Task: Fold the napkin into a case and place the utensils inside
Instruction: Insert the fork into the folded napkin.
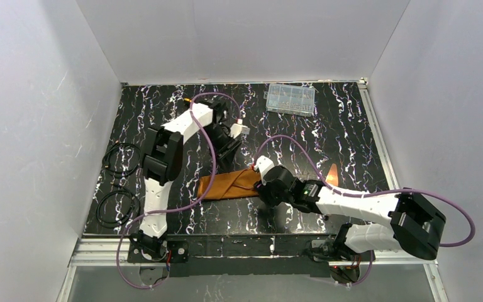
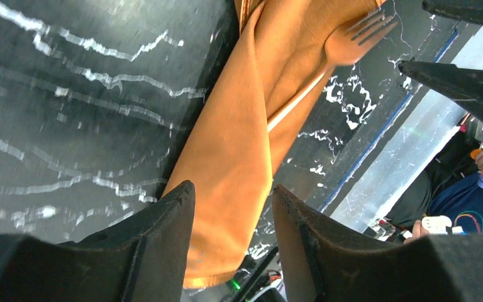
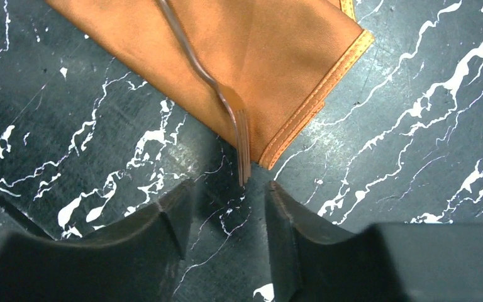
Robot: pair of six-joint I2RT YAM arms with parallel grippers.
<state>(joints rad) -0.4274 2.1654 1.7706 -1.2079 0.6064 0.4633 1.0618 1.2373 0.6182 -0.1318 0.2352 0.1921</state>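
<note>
The napkin (image 3: 277,56) is rust-orange, the fork (image 3: 234,108) coppery, the table (image 3: 415,126) white-veined black.

The left arm (image 1: 154,196) and right arm (image 1: 358,201) are built of white shells joined by black housings. A purple cable (image 1: 214,157) is run along each, from base to wrist. A small green light (image 1: 306,186) is shown by the left arm's base. The left hand (image 2: 234,189) and right hand (image 3: 227,185) are each fitted with two matte black, wedge-shaped fingers (image 3: 163,233).

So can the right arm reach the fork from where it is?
Probably yes. The fork lies on the napkin, its tines pointing at the open right gripper, and nothing sits between them.
</note>
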